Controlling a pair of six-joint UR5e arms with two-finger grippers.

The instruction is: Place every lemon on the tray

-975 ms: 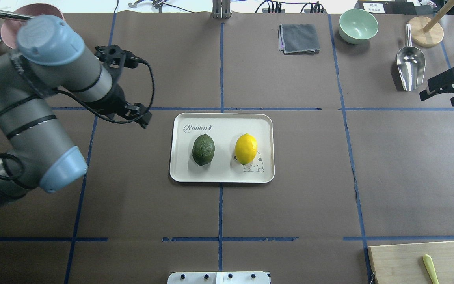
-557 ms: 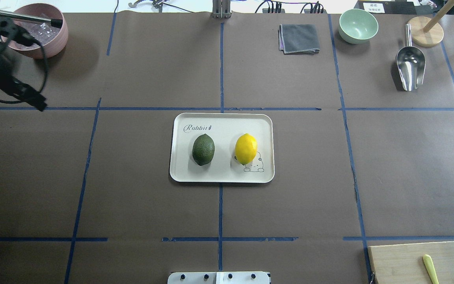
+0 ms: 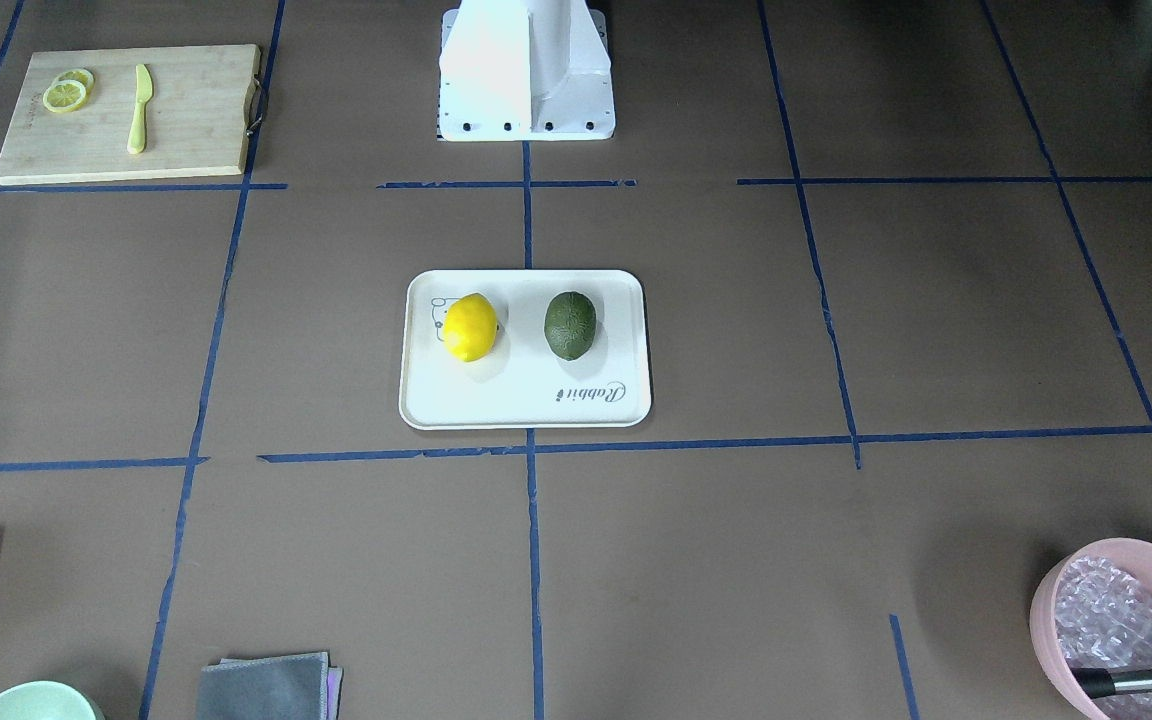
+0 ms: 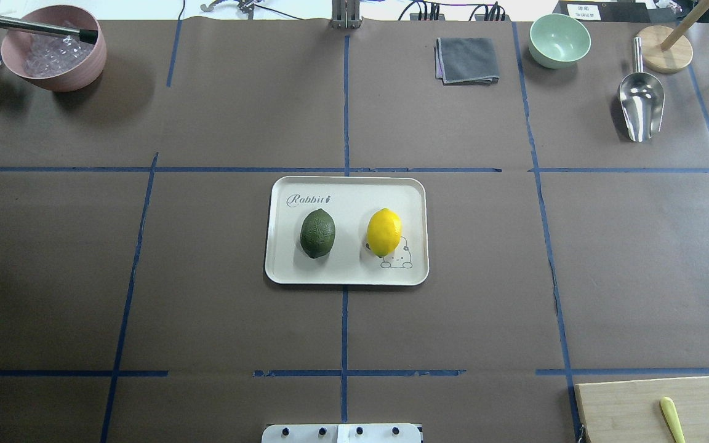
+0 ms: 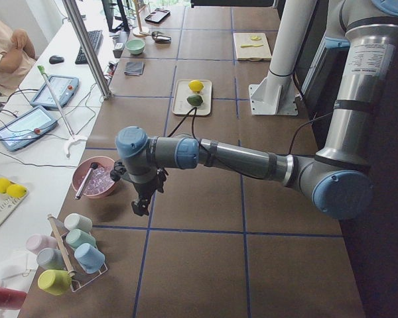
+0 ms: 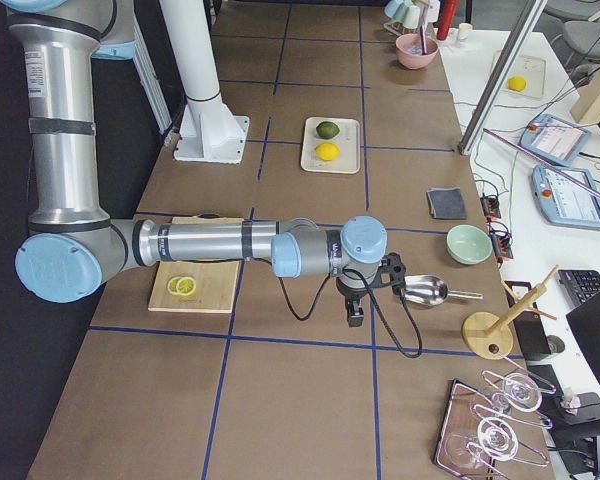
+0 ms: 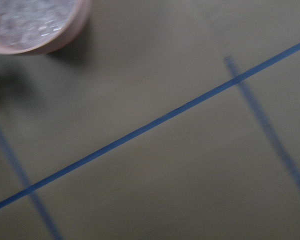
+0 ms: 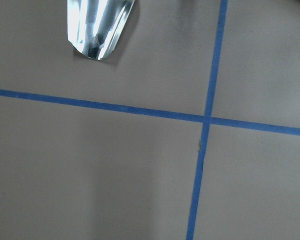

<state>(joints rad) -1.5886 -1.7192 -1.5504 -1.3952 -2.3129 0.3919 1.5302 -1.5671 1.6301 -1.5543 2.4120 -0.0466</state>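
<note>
The cream-white tray (image 4: 342, 275) lies at the table's middle. On it rest the dark green lemon (image 4: 317, 232) on the left and the bright yellow lemon (image 4: 384, 231) on the right, a little apart. Both also show in the front-facing view, the yellow lemon (image 3: 470, 327) and the green lemon (image 3: 570, 325). Neither gripper is in the overhead view. My left gripper (image 5: 142, 207) shows only in the exterior left view, beside the pink bowl. My right gripper (image 6: 355, 318) shows in the exterior right view, next to the metal scoop. The left one is open; I cannot tell whether the right one is open or shut.
A pink bowl (image 4: 53, 52) stands far left. A grey cloth (image 4: 466, 59), a green bowl (image 4: 559, 40) and a metal scoop (image 4: 640, 101) lie far right. A wooden cutting board (image 4: 631, 406) with a yellow knife (image 4: 672, 418) and lemon slices (image 3: 66, 95) is near right.
Both arms have pulled away from the tray and left the overhead view, the left arm to the left, the right arm to the right. The lemons and tray have not moved.
</note>
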